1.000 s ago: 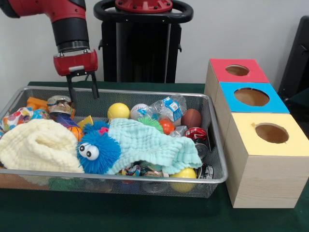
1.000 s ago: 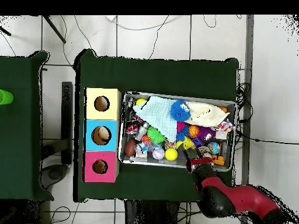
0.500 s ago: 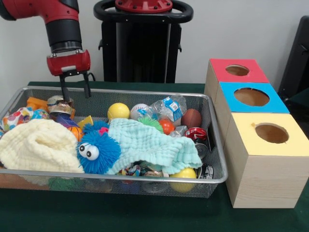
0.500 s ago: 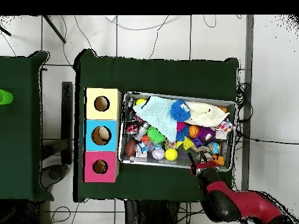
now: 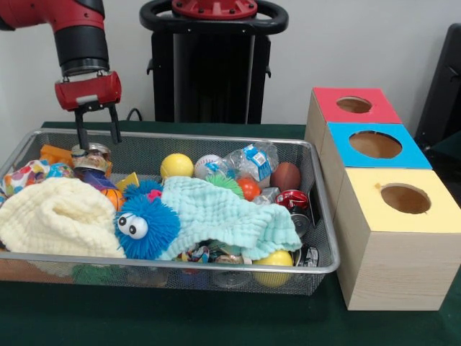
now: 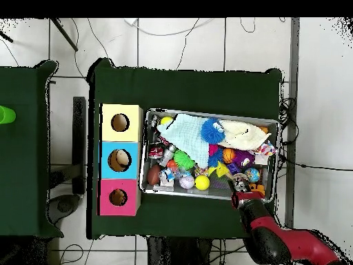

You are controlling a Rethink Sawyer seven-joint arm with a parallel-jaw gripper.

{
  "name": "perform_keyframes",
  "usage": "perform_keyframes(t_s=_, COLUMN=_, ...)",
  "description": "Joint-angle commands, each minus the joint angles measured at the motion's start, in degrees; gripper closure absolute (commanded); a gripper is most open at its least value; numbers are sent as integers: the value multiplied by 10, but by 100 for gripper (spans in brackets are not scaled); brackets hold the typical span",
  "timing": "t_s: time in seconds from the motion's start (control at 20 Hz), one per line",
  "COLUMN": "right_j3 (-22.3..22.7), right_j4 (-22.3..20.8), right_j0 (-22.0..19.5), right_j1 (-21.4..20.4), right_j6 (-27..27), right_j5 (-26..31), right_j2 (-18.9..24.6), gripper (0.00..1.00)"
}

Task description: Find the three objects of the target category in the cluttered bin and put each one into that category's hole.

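Nearest us in the front view, the green tabletop (image 5: 216, 321) carries a wire mesh bin (image 5: 317, 267) with three wooden boxes beside it at 3 o'clock. The closest box is topped yellow (image 5: 403, 198), the next blue (image 5: 374, 145), the farthest red (image 5: 354, 105), each with a round hole in its lid.

In the bin's near half we see a cream cloth (image 5: 54, 216) at 9 o'clock, a fuzzy blue toy with big eyes (image 5: 144, 223) touching it, and a pale mint cloth (image 5: 223, 216) draped over the middle. A yellow ball (image 5: 274, 259) shows under the mint cloth's near edge.

Farther back lie another yellow ball (image 5: 176, 165), a baseball (image 5: 207, 165), a brown football-shaped ball (image 5: 286, 175) and a clear plastic bottle (image 5: 248, 160).

Farthest, at 10 o'clock, the hand (image 5: 95, 126) hangs empty above the bin's back corner, its two black fingers (image 5: 114, 124) apart, tips just over a small jar (image 5: 92, 155).
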Motion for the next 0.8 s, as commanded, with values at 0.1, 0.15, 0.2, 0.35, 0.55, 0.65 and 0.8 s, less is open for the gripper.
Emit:
perform_keyframes(t_s=0.1, right_j3=-32, right_j4=-26, right_j0=3, right_j1=13, right_j6=14, right_j5=61, right_j2=49, gripper=0)
perform_keyframes(t_s=0.15, right_j3=-33, right_j4=-27, right_j0=2, right_j1=14, right_j6=12, right_j5=62, right_j2=49, gripper=0)
perform_keyframes(t_s=0.2, right_j3=-35, right_j4=-29, right_j0=2, right_j1=15, right_j6=11, right_j5=63, right_j2=48, gripper=0)
perform_keyframes(t_s=0.35, right_j3=-46, right_j4=-41, right_j0=12, right_j1=18, right_j6=10, right_j5=52, right_j2=34, gripper=0)
perform_keyframes(t_s=0.55, right_j3=-39, right_j4=-38, right_j0=-37, right_j1=46, right_j6=-6, right_j5=84, right_j2=86, gripper=0)
perform_keyframes(t_s=0.65, right_j3=-39, right_j4=-29, right_j0=-70, right_j1=76, right_j6=-22, right_j5=111, right_j2=118, gripper=0)
perform_keyframes(t_s=0.8, right_j3=-41, right_j4=-1, right_j0=-96, right_j1=91, right_j6=-50, right_j5=153, right_j2=147, gripper=0)
